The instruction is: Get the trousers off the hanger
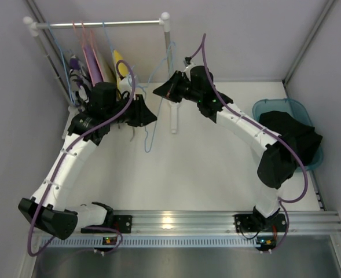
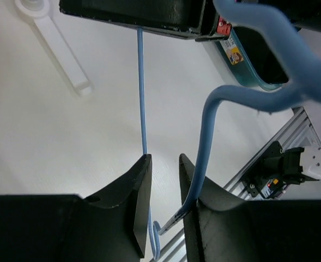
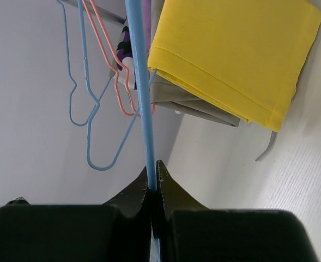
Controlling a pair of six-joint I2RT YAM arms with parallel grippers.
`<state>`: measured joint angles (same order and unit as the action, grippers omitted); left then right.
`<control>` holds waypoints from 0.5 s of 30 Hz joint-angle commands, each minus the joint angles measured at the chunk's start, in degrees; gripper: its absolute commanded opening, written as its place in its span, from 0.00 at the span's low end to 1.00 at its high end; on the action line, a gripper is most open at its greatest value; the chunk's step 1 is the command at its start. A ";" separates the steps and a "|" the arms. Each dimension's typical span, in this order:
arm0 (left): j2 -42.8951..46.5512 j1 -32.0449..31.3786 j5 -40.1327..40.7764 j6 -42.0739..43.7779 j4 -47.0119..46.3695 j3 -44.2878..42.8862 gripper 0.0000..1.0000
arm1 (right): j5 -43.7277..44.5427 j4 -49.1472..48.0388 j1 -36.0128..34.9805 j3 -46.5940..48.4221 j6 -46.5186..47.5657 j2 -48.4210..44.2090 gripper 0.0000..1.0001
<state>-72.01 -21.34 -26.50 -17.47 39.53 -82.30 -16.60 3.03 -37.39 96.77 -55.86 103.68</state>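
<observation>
The hanger (image 3: 143, 109) is held just in front of the white rack (image 1: 101, 24), bare of any cloth, its light-blue wire stretched between the two arms. The right gripper (image 3: 152, 174) is seen pinched tight on that wire, fingertips pressed together with the strand caught between them. The left gripper (image 2: 164, 158) is kept at a narrow gap: a thin run of wire is laid along the inner face of one finger and a thicker bend is draped over the other, with nothing squeezed. And the trousers (image 1: 294, 133) are off. They are found well to the right of the rack, heaped black in the teal bin (image 1: 263, 107). On the rack itself, a yellow garment (image 3: 236, 54) is hung beside other wire hangers at its left end.
</observation>
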 commanded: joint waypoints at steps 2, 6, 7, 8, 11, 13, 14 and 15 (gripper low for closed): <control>3.01 -0.10 2.68 -1.95 -3.93 1.70 0.30 | -0.71 -5.40 0.21 0.88 -6.11 -2.60 0.00; 4.68 -0.10 4.79 -3.00 -5.24 3.37 0.23 | -0.71 -4.87 1.17 -0.53 -7.33 -3.39 0.00; 5.38 -0.10 4.79 -3.26 -5.60 3.72 0.20 | -0.71 -4.96 1.61 -0.71 -7.34 -3.40 0.00; 5.65 -0.10 4.88 -3.70 -5.78 3.99 0.14 | -0.71 -4.87 1.88 -0.79 -7.25 -3.57 0.00; 6.35 -0.02 6.28 -4.76 -5.95 3.03 0.00 | -1.06 -4.35 2.76 -2.11 -6.90 -4.27 0.00; 7.23 -0.01 6.90 -5.29 -7.26 2.06 0.00 | -1.50 -4.17 3.28 -4.21 -6.64 -5.15 0.00; 7.49 -0.01 7.51 -5.99 -7.88 1.80 0.00 | -1.68 -4.17 3.28 -5.01 -6.63 -5.41 0.00; 7.84 -0.01 7.60 -6.25 -8.50 1.36 0.00 | -1.94 -4.17 3.28 -6.49 -6.46 -5.85 0.00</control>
<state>-67.05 -21.43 -20.93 -22.04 35.94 -79.05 -18.28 2.02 -35.53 92.16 -61.56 101.86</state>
